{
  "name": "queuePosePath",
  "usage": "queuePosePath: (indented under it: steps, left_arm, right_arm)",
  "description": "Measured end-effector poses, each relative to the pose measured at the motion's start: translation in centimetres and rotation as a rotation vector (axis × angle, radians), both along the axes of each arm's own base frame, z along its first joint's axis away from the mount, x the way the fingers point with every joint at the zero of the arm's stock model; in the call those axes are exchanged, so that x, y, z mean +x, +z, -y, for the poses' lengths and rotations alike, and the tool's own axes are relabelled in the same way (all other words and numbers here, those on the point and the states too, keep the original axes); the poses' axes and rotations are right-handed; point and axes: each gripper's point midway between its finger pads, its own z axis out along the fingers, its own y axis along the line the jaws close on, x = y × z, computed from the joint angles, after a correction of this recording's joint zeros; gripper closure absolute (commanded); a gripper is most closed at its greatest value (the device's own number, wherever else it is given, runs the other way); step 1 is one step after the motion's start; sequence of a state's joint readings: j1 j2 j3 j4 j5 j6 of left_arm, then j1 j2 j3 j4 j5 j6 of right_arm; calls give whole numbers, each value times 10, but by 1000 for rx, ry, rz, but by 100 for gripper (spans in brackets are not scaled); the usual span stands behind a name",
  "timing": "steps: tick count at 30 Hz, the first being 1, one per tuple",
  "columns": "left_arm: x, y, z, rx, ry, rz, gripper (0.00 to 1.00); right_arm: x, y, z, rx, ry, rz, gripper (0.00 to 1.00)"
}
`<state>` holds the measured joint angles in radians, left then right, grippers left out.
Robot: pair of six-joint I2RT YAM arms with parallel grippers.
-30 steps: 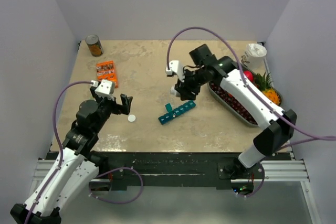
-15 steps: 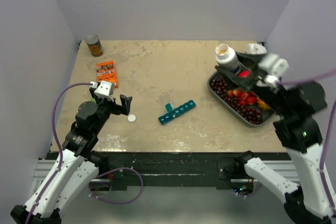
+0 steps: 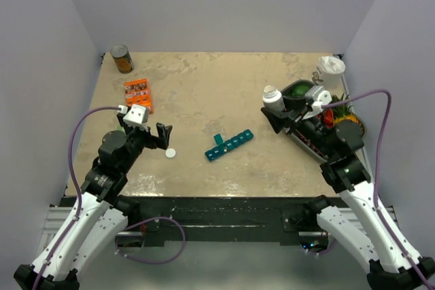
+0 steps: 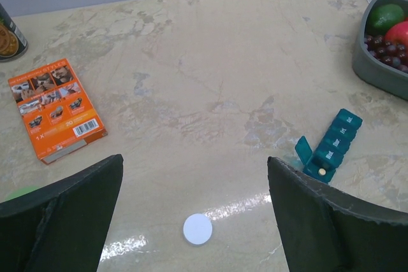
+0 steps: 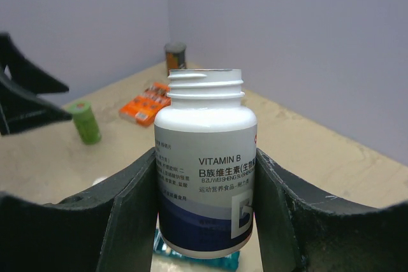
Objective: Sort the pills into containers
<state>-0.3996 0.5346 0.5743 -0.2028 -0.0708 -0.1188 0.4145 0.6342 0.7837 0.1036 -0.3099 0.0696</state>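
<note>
The teal pill organiser (image 3: 229, 145) lies mid-table. Its third lid from the left stands open with one small pill (image 4: 322, 171) inside, as the left wrist view (image 4: 331, 143) shows. My right gripper (image 3: 277, 117) is shut on an upright, uncapped white vitamin B bottle (image 3: 272, 98), held above the table to the right of the organiser. In the right wrist view the bottle (image 5: 205, 183) fills the space between the fingers, with the organiser (image 5: 191, 258) below it. My left gripper (image 3: 158, 136) is open and empty, with a white round cap (image 4: 197, 229) on the table between its fingers.
An orange box (image 3: 138, 93) and a tin can (image 3: 122, 58) lie at the far left. A grey fruit tray (image 4: 373, 76) and a white cup (image 3: 331, 69) are at the right. A small green cylinder (image 5: 85, 121) stands near the left arm.
My right arm has swung back from over the organiser toward the fruit tray, and now holds the open bottle upright to the right of the organiser. The left arm has not moved.
</note>
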Motion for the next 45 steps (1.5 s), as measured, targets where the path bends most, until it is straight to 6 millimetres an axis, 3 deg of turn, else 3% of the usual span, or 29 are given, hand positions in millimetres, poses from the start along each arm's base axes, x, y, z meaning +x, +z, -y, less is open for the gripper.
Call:
queuePosePath:
  steps: [8,12,15,21,29,38,45]
  left_arm:
    - [-1,-1,4,2,-24,-3,1]
    - [-1,-1,5,4,-31,-4,1]
    - [-1,-1,6,3,-35,-3,1]
    - [-2,0,8,-1,-49,1,1]
    - [-3,0,10,-3,-59,1,1]
    - [-2,0,10,-2,-60,-1,1]
    - [-2,0,10,-2,-60,-1,1]
  right_arm:
    - [12,-72,-32,-173,216,-87,100]
    - [6,-100,-42,-271,345,-102,100]
    - [-3,-129,-43,-360,432,-148,100]
    - [-5,-172,-34,-503,502,-268,100]
    - [-7,-191,-17,-640,539,-298,100]
    - [-23,-232,-16,-719,818,-549,100]
    - [-31,-221,-25,-731,834,-472,100]
